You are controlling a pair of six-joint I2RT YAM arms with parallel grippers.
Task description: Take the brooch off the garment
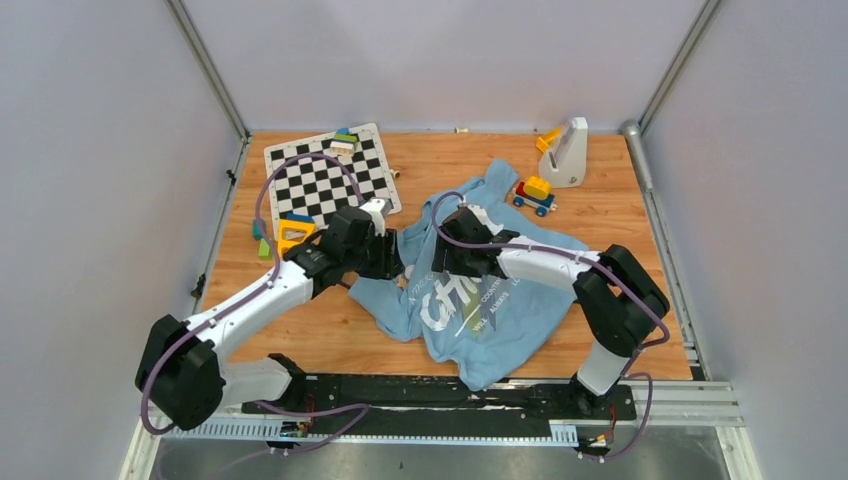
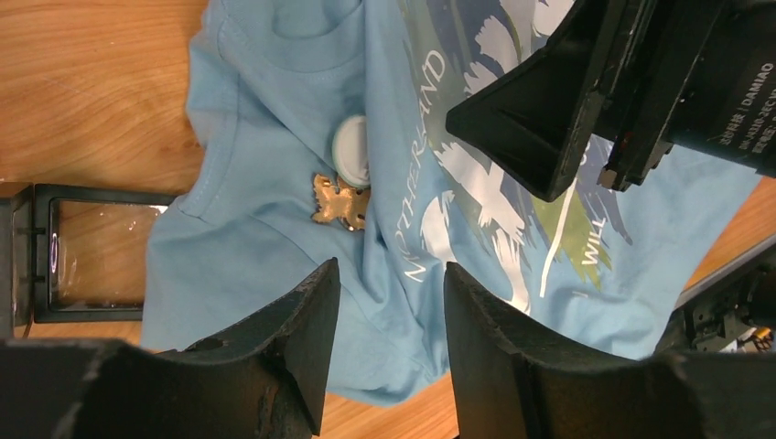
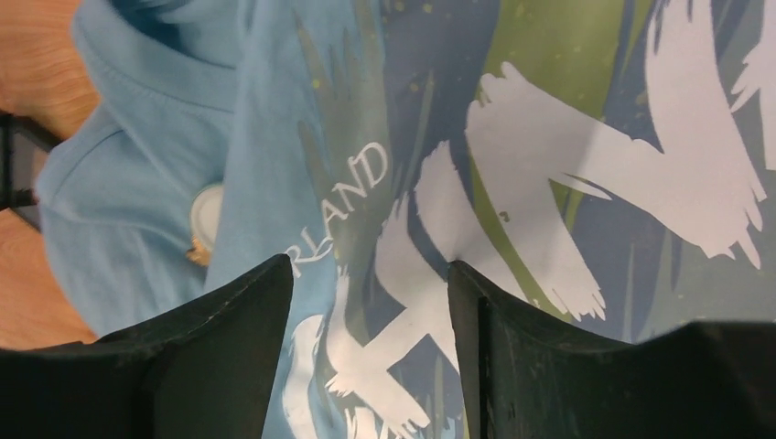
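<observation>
The garment (image 1: pixel 480 300) is a light blue T-shirt, crumpled in the middle of the table. The brooch (image 2: pixel 340 203) is a tiny orange-gold piece pinned near the collar, beside a small white disc (image 2: pixel 350 151). It also shows in the right wrist view (image 3: pixel 197 253), partly behind a fold. It is just visible in the top view. My left gripper (image 1: pixel 396 257) (image 2: pixel 392 274) is open and empty, well above the cloth, a short way from the brooch. My right gripper (image 1: pixel 442 260) (image 3: pixel 371 274) is open and empty over the white print. Its fingers (image 2: pixel 540 119) hang some way to the right of the brooch.
A checkerboard (image 1: pixel 330 175) with small blocks lies at the back left. An orange triangular frame (image 1: pixel 293 236) sits by the left arm. A toy block stack (image 1: pixel 535 193) and a white stand (image 1: pixel 567 152) are at the back right. A clear black-framed box (image 2: pixel 91 251) lies left of the shirt.
</observation>
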